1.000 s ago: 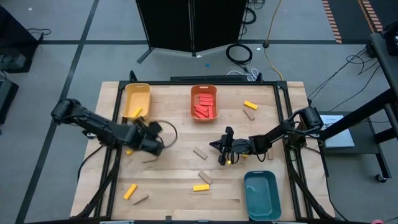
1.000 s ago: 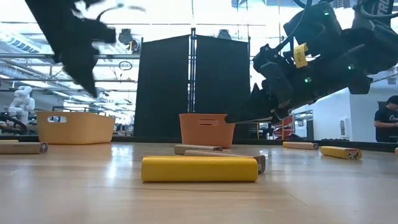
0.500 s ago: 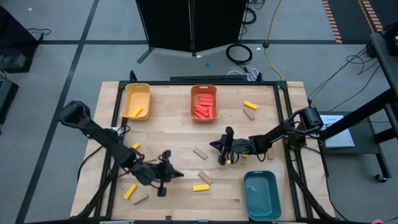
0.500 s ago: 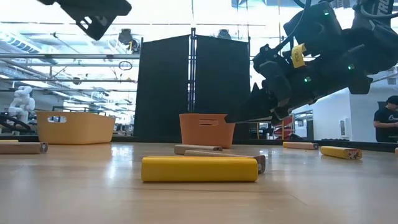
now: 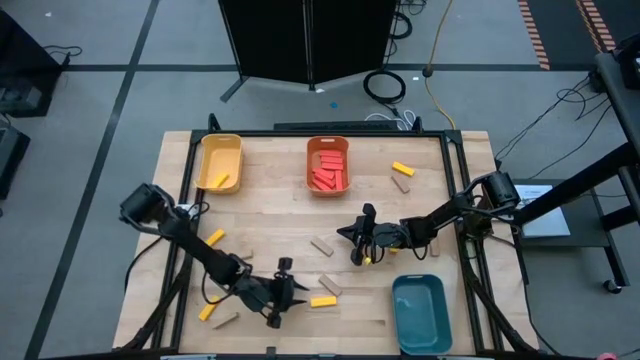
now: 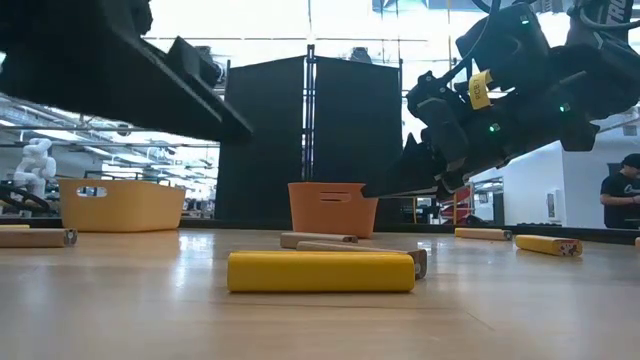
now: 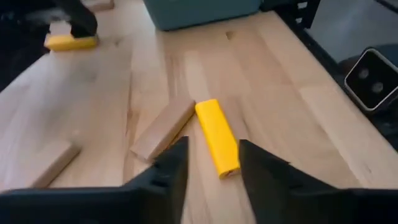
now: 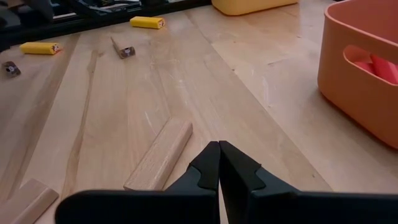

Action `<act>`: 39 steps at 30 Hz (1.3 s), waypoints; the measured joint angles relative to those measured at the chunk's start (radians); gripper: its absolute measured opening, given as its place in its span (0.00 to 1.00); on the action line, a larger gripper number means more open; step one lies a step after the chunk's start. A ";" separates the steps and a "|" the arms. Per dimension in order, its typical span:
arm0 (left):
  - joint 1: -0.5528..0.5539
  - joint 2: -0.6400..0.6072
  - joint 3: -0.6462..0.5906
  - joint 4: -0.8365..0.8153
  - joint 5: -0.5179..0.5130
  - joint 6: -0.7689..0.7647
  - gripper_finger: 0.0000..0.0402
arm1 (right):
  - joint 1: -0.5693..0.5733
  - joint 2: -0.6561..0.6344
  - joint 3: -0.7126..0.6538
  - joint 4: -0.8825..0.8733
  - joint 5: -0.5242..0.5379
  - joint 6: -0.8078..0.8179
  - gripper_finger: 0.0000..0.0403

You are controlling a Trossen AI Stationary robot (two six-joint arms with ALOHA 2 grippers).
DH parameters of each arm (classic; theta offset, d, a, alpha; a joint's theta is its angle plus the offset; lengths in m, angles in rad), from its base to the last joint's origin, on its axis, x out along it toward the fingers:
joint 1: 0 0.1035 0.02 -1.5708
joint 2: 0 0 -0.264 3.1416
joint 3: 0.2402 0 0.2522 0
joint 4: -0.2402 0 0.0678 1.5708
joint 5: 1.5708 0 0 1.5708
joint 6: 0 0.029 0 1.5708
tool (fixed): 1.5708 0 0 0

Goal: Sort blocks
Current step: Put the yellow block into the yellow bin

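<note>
Left gripper (image 7: pixel 211 165) moved nearer; fingers spread, glossy yellow bar (image 7: pixel 217 137) just ahead. Right gripper (image 8: pixel 219 163): fingers pressed together, tan wood bar (image 8: pixel 160 154) beside.

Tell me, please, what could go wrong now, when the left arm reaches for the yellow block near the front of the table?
1. A tan block lies touching the yellow block; the left gripper, jaws open just short of it, may catch or push both.
2. The block lies slightly angled to the jaws, so it may twist or slip when they close.
3. The right gripper waits shut above mid-table, to the right of the likely path to the yellow bin.
</note>
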 joint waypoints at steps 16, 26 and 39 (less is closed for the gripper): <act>0.004 0.130 0.002 0.259 -0.008 -0.121 0.74 | 0.000 0.000 0.000 0.000 0.000 0.000 0.00; 0.026 0.255 0.033 0.332 -0.008 -0.068 0.74 | 0.000 0.000 0.000 -0.004 0.000 -0.001 0.00; 0.061 0.255 0.037 0.165 0.032 -0.129 0.74 | -0.001 0.000 0.000 -0.008 0.001 -0.001 0.00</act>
